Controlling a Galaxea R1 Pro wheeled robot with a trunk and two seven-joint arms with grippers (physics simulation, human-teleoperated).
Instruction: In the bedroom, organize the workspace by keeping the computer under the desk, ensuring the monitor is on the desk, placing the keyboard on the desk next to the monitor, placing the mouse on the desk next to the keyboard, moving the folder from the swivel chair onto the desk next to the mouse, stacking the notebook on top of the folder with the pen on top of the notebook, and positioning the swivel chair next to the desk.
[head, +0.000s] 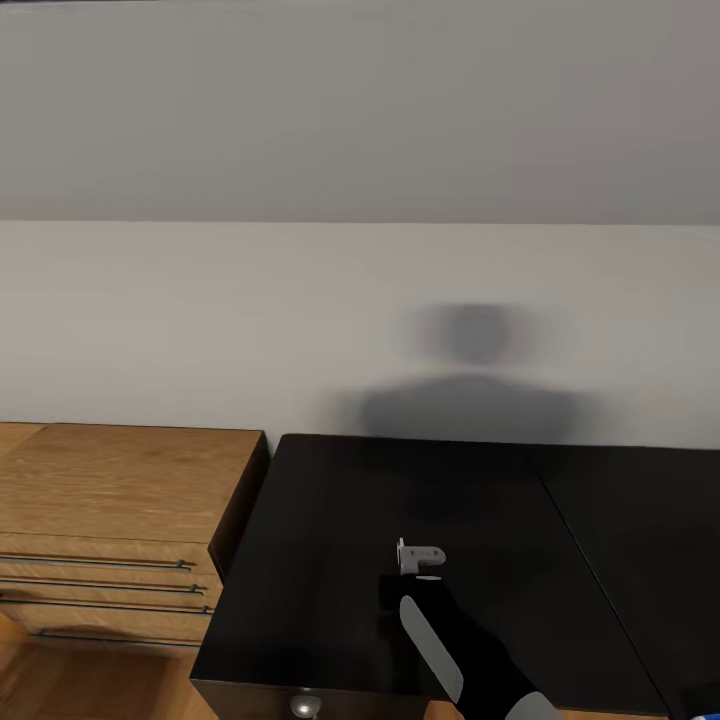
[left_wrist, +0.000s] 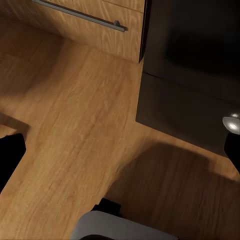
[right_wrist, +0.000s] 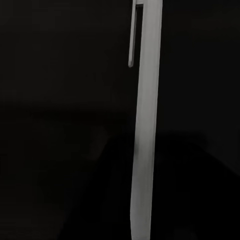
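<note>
Evidently the right gripper (head: 420, 562), low centre in the head view, was clamped on the slim pale pen (right_wrist: 145, 120) above the black-topped desk (head: 330, 520). Pen placement seemed underway; next, carrying it to the notebook.

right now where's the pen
The pen fills the right wrist view close up against the black desk; in the head view it is over the desk's near middle.
</note>
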